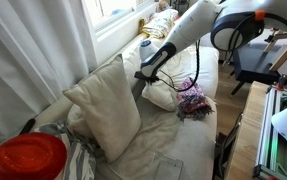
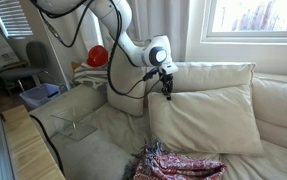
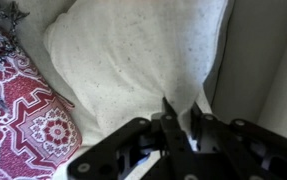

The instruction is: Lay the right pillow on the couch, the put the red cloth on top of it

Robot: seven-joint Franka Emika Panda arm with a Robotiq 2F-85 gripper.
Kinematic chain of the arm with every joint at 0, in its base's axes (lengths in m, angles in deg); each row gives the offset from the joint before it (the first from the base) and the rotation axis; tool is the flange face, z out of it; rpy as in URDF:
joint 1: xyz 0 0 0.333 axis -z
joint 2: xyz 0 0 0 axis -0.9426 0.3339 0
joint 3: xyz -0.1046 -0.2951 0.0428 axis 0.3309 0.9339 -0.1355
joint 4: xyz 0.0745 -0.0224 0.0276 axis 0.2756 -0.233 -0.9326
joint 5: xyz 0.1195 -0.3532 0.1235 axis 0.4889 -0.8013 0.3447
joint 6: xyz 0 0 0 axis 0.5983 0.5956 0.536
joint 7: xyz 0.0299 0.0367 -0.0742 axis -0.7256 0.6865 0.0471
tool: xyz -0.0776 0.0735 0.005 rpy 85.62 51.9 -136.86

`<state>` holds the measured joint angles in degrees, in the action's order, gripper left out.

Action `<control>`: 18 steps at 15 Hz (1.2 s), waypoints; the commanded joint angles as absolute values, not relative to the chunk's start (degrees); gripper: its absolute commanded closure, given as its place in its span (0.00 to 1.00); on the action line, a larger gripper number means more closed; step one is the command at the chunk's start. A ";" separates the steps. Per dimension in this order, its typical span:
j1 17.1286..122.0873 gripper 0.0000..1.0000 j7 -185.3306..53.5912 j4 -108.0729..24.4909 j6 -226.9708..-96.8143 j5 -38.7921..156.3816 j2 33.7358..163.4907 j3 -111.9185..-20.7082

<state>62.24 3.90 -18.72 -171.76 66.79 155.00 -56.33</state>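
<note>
My gripper (image 2: 165, 82) is shut on the top corner of a cream pillow (image 2: 208, 115) that stands against the couch back. In the wrist view the pillow (image 3: 133, 55) fills the middle of the frame and its corner is pinched between my fingers (image 3: 181, 120). In an exterior view my gripper (image 1: 145, 74) sits above this pillow (image 1: 163, 97). The red patterned cloth (image 2: 178, 165) lies crumpled on the seat in front of the pillow. It also shows in an exterior view (image 1: 191, 100) and in the wrist view (image 3: 23, 115).
A second cream pillow (image 1: 108, 105) leans at the other end of the couch (image 2: 93, 150). A red round object (image 1: 25, 158) sits on the armrest side. A window and curtains are behind the couch. A desk and chair (image 1: 258, 60) stand beyond it.
</note>
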 commanded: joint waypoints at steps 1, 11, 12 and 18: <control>60.64 0.98 12.27 -23.20 -167.55 65.97 150.61 -52.85; 60.33 0.97 18.27 -35.36 -158.24 60.62 138.01 -51.55; 60.33 0.97 18.39 -37.45 -158.04 60.01 136.28 -51.27; 59.90 0.97 20.51 -48.70 -158.17 56.86 126.94 -50.20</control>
